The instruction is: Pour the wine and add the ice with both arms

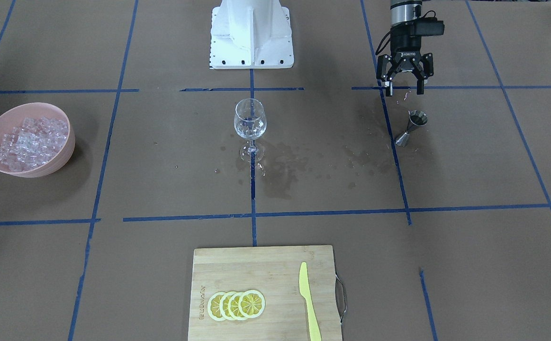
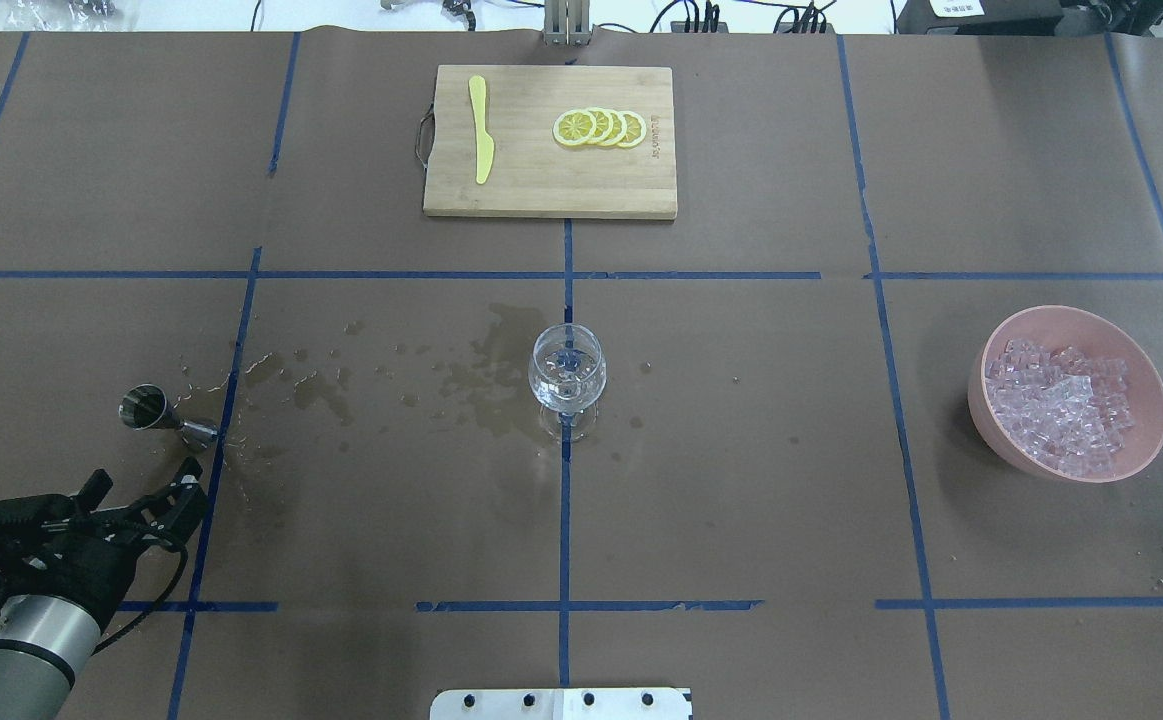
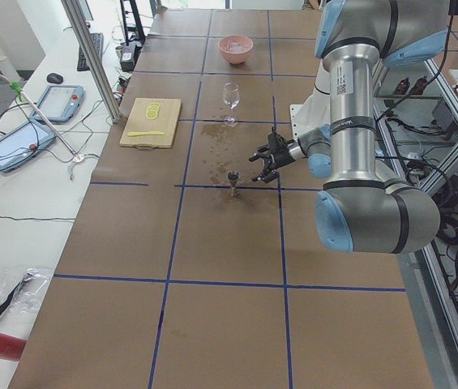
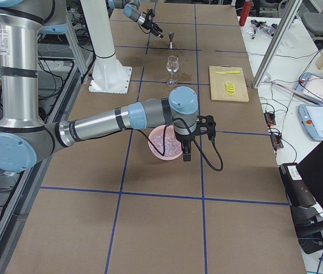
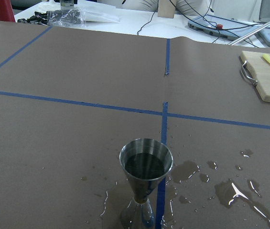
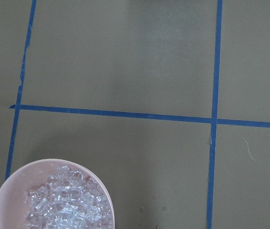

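Observation:
A clear wine glass (image 1: 250,121) stands upright at the table's centre. The ice (image 1: 31,139) is a heap of small clear cubes in a pink bowl (image 2: 991,420). A steel jigger (image 1: 412,127) with dark liquid in its cup (image 5: 145,164) stands on the robot's left side. My left gripper (image 1: 404,91) hovers just behind the jigger, open, with nothing between its fingers. My right gripper (image 4: 187,154) shows only in the exterior right view, pointing down over the bowl's near rim; it is open. The right wrist view shows the ice (image 6: 70,205) below.
A wooden cutting board (image 1: 237,265) at the far edge carries lemon slices (image 1: 236,304) and a yellow knife (image 1: 308,300). Wet spill patches (image 1: 280,175) spread between glass and jigger. The white pedestal (image 1: 251,33) stands at the robot's side.

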### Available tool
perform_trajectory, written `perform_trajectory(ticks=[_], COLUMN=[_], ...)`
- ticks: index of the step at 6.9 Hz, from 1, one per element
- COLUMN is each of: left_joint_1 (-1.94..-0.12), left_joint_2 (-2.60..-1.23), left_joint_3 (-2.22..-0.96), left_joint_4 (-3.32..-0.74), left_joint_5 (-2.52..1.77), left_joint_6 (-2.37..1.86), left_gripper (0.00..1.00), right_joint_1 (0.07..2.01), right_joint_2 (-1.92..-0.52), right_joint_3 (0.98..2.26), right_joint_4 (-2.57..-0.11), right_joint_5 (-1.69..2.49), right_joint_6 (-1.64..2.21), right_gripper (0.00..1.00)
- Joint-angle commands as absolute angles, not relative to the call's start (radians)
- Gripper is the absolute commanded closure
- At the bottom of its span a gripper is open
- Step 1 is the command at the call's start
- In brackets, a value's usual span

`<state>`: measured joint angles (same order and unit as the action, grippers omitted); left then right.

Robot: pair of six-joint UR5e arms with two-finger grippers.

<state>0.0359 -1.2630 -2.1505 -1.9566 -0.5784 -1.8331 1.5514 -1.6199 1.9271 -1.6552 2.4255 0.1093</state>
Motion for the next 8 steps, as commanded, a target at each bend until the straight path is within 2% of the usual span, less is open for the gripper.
perform_trajectory(ticks=[1,3,8], left_joint_1=[0.034,0.035,0.032], left_joint_2=[-1.269,-1.273,-1.359], left_joint_3=[-2.105,-2.083,-1.922], left_joint_4=[-1.956,-1.959,-1.968], left_joint_5=[-0.548,-0.531,-0.425], left_joint_6=[-1.838,-1.847,-1.848], left_gripper=[0.0,0.0,0.0], right_joint_1=[1.54,1.516,1.503], right_joint_2=[-1.618,-1.605,-1.606], right_joint_3=[1.93,1.933,1.979], right_joint_4=[-1.655,-1.655,-1.655], right_joint_5=[2.422,2.399,2.384], right_joint_6=[0.109,0.135,0.138], right_gripper=[0.0,0.0,0.0])
